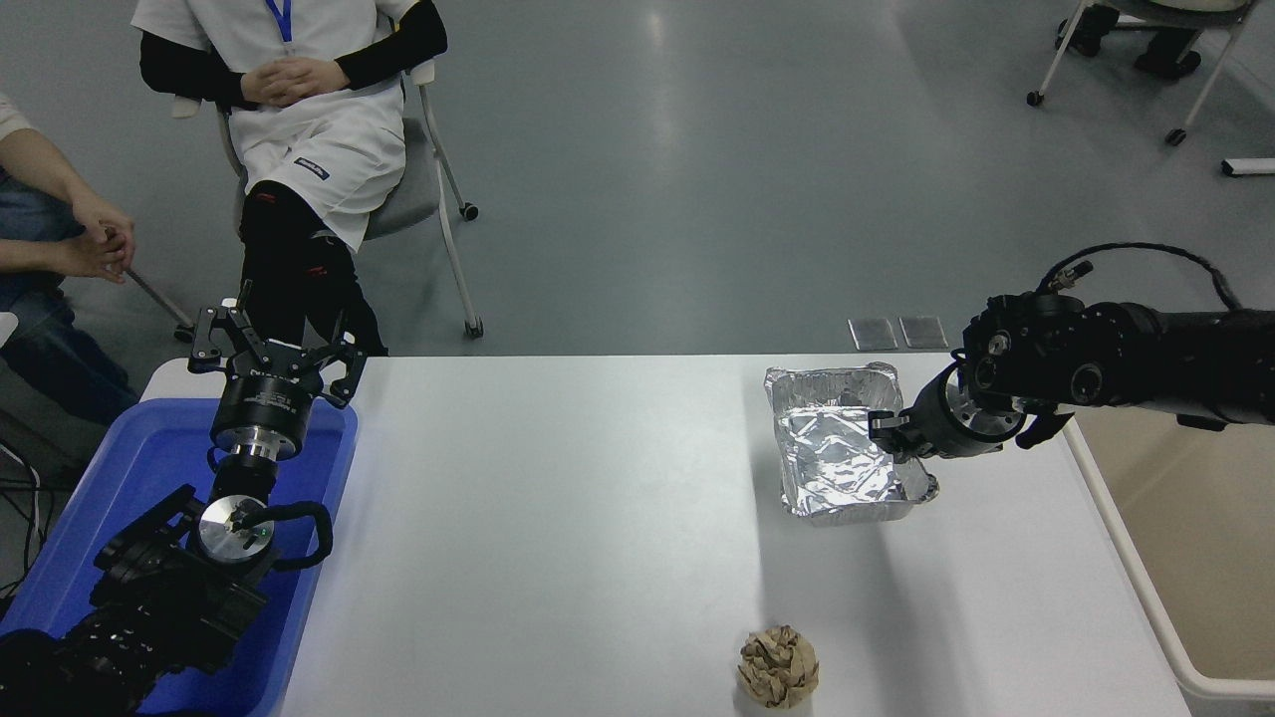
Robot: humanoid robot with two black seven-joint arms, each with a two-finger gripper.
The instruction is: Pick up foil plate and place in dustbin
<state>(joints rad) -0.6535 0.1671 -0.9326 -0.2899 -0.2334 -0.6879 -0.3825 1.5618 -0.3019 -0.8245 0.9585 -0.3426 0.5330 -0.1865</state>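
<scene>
Foil plate point(837, 448): shiny crinkled aluminium tray, rectangular with rounded corners, over the right part of the white table point(558, 518), near its far edge. Open side faces up and toward the camera; a soft shadow falls on the tabletop below and to its left. Whether its base touches the table cannot be told.

Right gripper point(890, 431): black, entering from the right edge on a black arm with a looping cable. Fingers pinched on the right-hand rim of the foil plate.

Dustbin point(1126, 588): beige plastic, thick rounded rim, deep plain interior, standing against the table's right end. The right arm crosses above its far portion. The plate lies well left of its rim.

Paper ball point(778, 667): brown, crumpled, on the table's near edge, well apart from the plate.

Left gripper point(274, 349): black, parked at lower left, pointing away from the camera over the far end of a blue plastic tub point(120, 498); fingers spread.

Far side: one seated person point(299, 119) in white with dark sleeves, hands clasped in the lap, on a wheeled chair; a second person's hands point(95, 244) at the left edge.
</scene>
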